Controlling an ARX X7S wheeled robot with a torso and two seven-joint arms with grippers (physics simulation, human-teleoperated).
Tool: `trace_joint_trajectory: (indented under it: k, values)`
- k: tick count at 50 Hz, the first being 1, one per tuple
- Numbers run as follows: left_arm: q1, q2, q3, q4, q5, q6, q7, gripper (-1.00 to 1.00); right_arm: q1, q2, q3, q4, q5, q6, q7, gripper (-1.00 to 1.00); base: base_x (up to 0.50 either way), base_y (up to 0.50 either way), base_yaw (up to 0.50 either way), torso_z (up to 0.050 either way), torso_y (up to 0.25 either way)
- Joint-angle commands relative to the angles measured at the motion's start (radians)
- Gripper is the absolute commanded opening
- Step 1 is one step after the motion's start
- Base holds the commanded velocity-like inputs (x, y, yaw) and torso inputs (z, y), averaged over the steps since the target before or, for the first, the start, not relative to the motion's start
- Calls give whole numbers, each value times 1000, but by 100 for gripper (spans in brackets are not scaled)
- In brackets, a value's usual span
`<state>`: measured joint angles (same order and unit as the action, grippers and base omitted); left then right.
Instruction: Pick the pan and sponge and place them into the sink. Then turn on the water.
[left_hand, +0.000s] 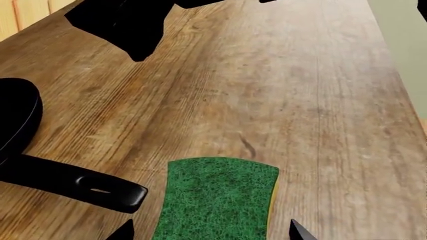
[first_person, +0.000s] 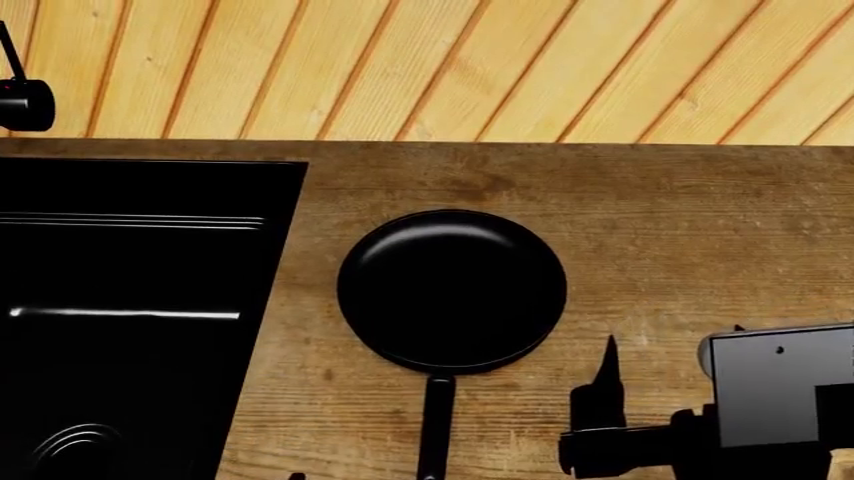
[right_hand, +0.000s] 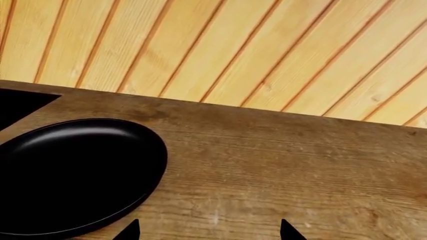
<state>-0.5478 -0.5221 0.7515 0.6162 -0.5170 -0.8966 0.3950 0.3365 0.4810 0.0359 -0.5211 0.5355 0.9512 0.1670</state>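
Sponge lined up for the left gripper, nothing lifted yet

The green-topped yellow foam sponge (left_hand: 217, 199) is seen near the desk's front edge, lengthwise between the left gripper's (left_hand: 212, 231) spread, empty fingertips, beside the round black frying pan's (first_person: 451, 288) handle.

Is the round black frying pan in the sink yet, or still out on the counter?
Out. The round black frying pan sits upright on the wooden countertop, beside the glossy black sink; nothing grips it.
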Motion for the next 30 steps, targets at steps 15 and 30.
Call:
trace_joint_trajectory:
  k: [15, 30]
  values:
    - [-7, 6, 56, -68, 33, 3, 20, 100, -5, -8, -17, 25, -4, -27, -3, 100, 0, 0, 0, 0, 0]
    - [-8, 6, 69, -20, 31, -15, 1, -100, -4, -7, -10, 27, 2, -31, 1, 100, 0, 0, 0, -1, 0]
